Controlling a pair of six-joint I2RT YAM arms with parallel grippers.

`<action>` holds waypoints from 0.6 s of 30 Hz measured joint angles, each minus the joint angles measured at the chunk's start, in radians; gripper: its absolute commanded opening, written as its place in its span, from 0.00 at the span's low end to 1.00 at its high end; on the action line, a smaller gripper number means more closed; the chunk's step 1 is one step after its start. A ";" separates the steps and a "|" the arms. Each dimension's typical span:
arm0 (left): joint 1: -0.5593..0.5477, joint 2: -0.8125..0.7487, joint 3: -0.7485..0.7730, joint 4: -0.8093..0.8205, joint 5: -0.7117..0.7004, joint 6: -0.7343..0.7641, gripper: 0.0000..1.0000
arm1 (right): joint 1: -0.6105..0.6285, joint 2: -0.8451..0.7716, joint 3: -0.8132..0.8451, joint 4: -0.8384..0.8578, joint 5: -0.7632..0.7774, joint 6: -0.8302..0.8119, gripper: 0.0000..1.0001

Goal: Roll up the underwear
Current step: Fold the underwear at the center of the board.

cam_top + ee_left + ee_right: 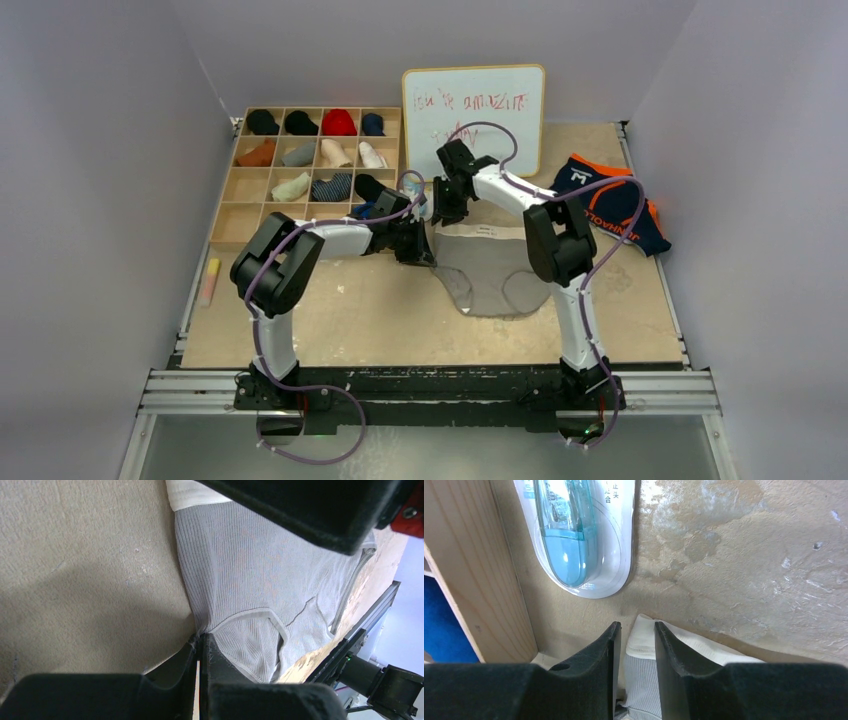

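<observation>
**Spotter:** Where's the work, measured from your tools?

**Operator:** The grey briefs (492, 275) lie flat on the table (330, 320) and spread away from both tools toward the arm bases. My left gripper (200, 641) is at their side edge, where the leg hem starts. The white waistband (644, 645) runs just beyond its tips. My right gripper (638, 630) is over a corner of that band.

**Spotter:** Jaws?

**Operator:** The left fingers are pressed together and the ribbed cloth puckers right into them, so I read that as a pinch on the edge. The right jaws stand a little apart with the band corner rising between them. I can't see the pads pressing it, so I'd call that astride, not clamped.

**Spotter:** Why both tools at one corner?

**Operator:** My guess is that a roll needs a firm, straight starting edge. With one tool on the side and the other on the stiff band, the corner should turn over without bunching.

**Spotter:** Anything crowding you?

**Operator:** A blue blister pack (574, 535) sits just ahead of the right fingers, and the wall of the wooden tray (479, 580) is beside it. I'd close straight down with no swinging. The navy briefs (610, 205) lie well off behind the right elbow, not yet rolled.
</observation>
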 measured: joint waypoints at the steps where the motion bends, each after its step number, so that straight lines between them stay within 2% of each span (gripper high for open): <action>1: 0.000 0.000 0.000 0.000 0.000 0.000 0.00 | 0.002 0.002 0.006 -0.001 0.005 -0.001 0.33; 11: 0.000 -0.003 0.000 -0.008 -0.006 0.006 0.00 | 0.035 0.014 0.036 -0.042 0.079 -0.023 0.27; 18: -0.001 -0.016 0.000 -0.032 -0.030 0.014 0.00 | 0.041 0.017 0.041 -0.053 0.064 -0.029 0.06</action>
